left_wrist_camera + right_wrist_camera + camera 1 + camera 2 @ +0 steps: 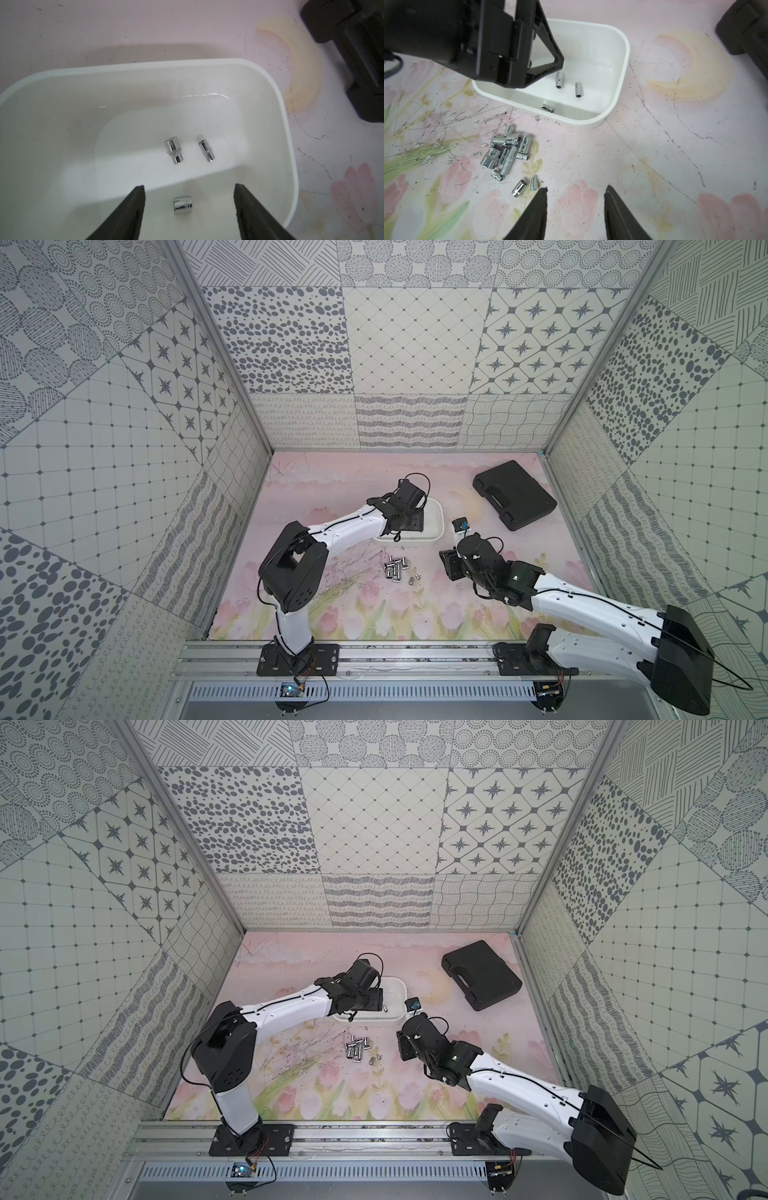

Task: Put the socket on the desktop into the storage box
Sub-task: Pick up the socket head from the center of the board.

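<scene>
Pink worktop below; left hand is hanging wide and empty over the storage box; right hand is hovering nearby, parted, empty.

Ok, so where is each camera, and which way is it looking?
Both top views: high above the front rail, looking down at the desktop; left arm, right arm, storage box, socket pile and black case show.
Left wrist: on the left arm, looking down into the box at three sockets; open left gripper shows.
Right wrist: on the right arm, looking over the pile toward the box; open right gripper shows.
Shared: both wrist views see those three sockets.
</scene>
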Motion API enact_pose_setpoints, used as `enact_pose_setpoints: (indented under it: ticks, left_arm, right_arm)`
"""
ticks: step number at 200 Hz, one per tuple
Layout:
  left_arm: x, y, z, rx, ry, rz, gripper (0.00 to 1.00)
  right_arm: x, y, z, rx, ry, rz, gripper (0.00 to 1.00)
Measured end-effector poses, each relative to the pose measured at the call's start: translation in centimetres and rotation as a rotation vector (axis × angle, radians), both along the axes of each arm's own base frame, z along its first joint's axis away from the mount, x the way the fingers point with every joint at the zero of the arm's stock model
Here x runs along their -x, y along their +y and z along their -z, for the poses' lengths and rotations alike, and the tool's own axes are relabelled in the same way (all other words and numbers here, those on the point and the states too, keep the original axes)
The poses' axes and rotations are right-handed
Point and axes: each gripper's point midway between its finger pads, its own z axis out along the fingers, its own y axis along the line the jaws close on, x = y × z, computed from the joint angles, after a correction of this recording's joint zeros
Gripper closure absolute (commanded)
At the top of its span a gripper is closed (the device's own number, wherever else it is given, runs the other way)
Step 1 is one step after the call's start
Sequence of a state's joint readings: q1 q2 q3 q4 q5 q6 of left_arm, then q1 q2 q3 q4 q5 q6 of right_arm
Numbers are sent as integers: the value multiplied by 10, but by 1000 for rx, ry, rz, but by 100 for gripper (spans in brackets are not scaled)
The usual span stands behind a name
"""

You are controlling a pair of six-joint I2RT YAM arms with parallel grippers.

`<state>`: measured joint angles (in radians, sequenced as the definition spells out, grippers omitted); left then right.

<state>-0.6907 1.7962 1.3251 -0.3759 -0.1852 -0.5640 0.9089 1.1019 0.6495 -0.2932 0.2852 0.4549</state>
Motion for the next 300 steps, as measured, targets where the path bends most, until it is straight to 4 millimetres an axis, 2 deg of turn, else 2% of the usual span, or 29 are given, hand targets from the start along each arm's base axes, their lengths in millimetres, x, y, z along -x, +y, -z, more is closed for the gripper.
enact_pose_setpoints:
  ticks: [35, 65, 86, 120, 142, 179, 241, 300]
  left_arm:
    - [36, 26, -34, 88, -53, -17, 27]
    - [68, 53, -41, 107, -74, -20, 27]
    - [90, 71, -38, 114, -87, -26, 26]
    - [126, 97, -22, 138, -90, -31, 24]
    - [143, 112, -12, 150, -100, -34, 22]
    - [150, 121, -16, 175, -144, -41, 22]
    - [150, 121, -2, 157, -108, -59, 22]
    - [150, 121, 3, 160, -95, -72, 22]
  right_arm:
    - [16, 36, 20, 67, 62, -148, 58]
    - [31, 57, 43, 142, 100, -240, 61]
    - [33, 56, 57, 183, 121, -251, 61]
    - [34, 57, 86, 253, 177, -263, 61]
    - [34, 57, 96, 279, 193, -266, 61]
    - [33, 56, 98, 290, 192, -266, 60]
    - [29, 67, 107, 305, 212, -275, 63]
    - [27, 66, 112, 314, 225, -270, 67]
